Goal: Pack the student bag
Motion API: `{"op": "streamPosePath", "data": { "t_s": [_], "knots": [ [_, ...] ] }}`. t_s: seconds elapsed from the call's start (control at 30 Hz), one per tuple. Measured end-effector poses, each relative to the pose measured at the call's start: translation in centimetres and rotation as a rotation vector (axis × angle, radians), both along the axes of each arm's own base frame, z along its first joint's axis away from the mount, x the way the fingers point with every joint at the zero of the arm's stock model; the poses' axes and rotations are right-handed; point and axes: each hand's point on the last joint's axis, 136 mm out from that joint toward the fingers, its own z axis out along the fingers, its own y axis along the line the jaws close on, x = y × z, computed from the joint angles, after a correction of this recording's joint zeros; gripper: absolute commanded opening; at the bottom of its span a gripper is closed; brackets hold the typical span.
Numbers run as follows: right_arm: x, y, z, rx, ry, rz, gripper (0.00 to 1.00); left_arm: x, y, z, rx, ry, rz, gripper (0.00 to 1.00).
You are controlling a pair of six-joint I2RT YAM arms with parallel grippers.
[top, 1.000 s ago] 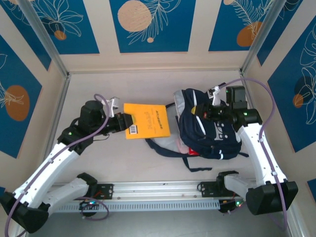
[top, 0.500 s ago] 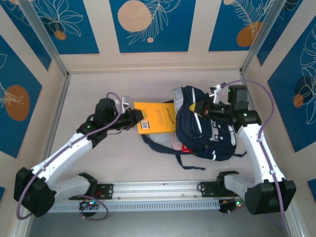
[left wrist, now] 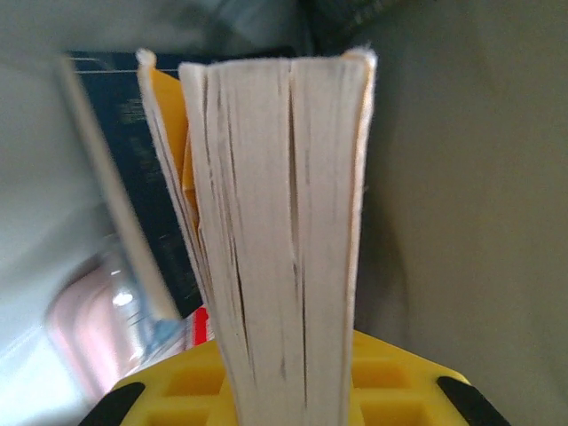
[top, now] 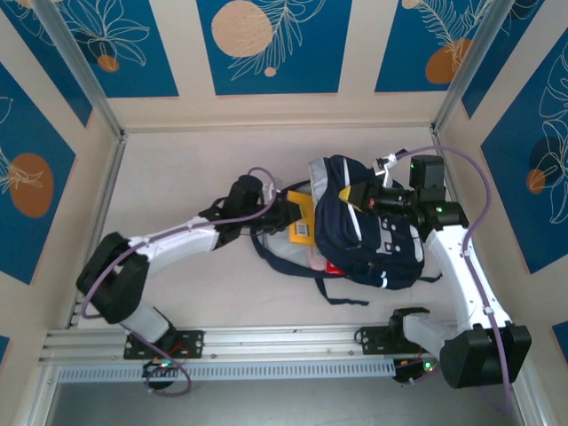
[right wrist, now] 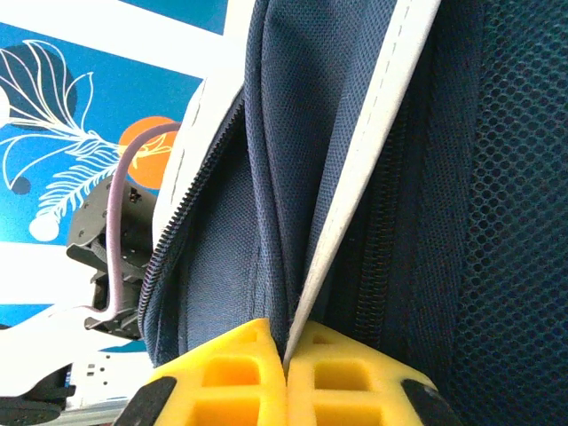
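Note:
The student bag (top: 368,240), dark navy with white stripes, lies right of the table's middle with its mouth turned left. My right gripper (top: 362,197) is shut on the bag's upper flap; in the right wrist view its yellow pads (right wrist: 231,377) pinch navy fabric and a white stripe (right wrist: 355,195). My left gripper (top: 286,216) is shut on a yellow book (top: 302,222), which sits partly inside the bag's mouth. The left wrist view looks along the book's white page edge (left wrist: 284,222), clamped between the left gripper's (left wrist: 288,395) yellow pads, with grey lining (left wrist: 461,177) around it.
A shoulder strap (top: 284,264) trails from the bag toward the front rail (top: 266,342). Something red and white (top: 335,266) shows at the bag's lower edge; a red and pink blur (left wrist: 98,328) lies left of the book. Blue patterned walls (top: 266,44) close in the table.
My left arm has stretched rightward, carrying the yellow book from the open table into the bag's mouth. The right gripper has held the flap in place; the bag shifted slightly.

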Motion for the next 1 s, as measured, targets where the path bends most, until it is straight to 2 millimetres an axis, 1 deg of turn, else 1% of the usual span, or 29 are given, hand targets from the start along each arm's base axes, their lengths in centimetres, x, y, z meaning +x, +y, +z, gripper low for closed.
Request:
{"op": "streamPosePath", "data": {
  "t_s": [0.1, 0.2, 0.27, 0.33, 0.4, 0.43, 0.57, 0.67, 0.7, 0.8, 0.9, 1.0],
  "knots": [
    [0.0, 0.1, 0.1, 0.008, -0.007, 0.006, 0.0, 0.4, -2.7, -0.2, -0.032, -0.009, -0.03, 0.0],
    [-0.1, 0.1, 0.1, 0.012, -0.009, 0.009, 0.0, 1.1, -5.3, -1.1, -0.047, 0.006, -0.048, 0.0],
    [-0.2, 0.2, 0.0, 0.013, -0.01, 0.011, 0.0, 1.4, -6.8, -1.8, -0.052, 0.019, -0.057, 0.06],
    [-0.3, 0.2, -0.1, 0.014, -0.014, 0.009, 0.0, 1.5, -8.2, -2.4, -0.053, 0.033, -0.067, 0.1],
    [-0.3, 0.2, -0.3, 0.018, -0.01, 0.007, 0.0, 1.7, -9.3, -2.8, -0.055, 0.042, -0.076, 0.17],
    [-0.3, 0.2, -0.3, 0.019, -0.01, 0.007, 0.0, 1.7, -9.8, -3.0, -0.057, 0.044, -0.08, 0.23],
    [-0.2, 0.2, -0.7, 0.018, -0.01, 0.003, 0.0, 1.4, -10.9, -3.1, -0.083, 0.067, -0.106, 0.51],
    [0.0, 0.1, -0.9, 0.011, -0.008, -0.007, 0.0, 1.4, -10.7, -3.0, -0.082, 0.071, -0.112, 0.64],
    [0.0, 0.0, -0.9, 0.006, -0.009, -0.012, 0.0, 1.4, -10.4, -3.1, -0.074, 0.071, -0.108, 0.66],
    [0.0, -0.3, -1.1, -0.015, -0.014, -0.03, 0.0, 1.2, -8.4, -3.3, -0.035, 0.071, -0.096, 0.72],
    [0.0, -0.5, -1.3, -0.036, -0.022, -0.041, 0.0, 1.2, -5.2, -2.4, 0.006, 0.056, -0.07, 0.74],
    [0.0, -0.4, -1.6, -0.047, -0.026, -0.039, 0.0, 1.9, -1.8, -0.9, 0.034, 0.023, -0.026, 0.73]
  ]
}}
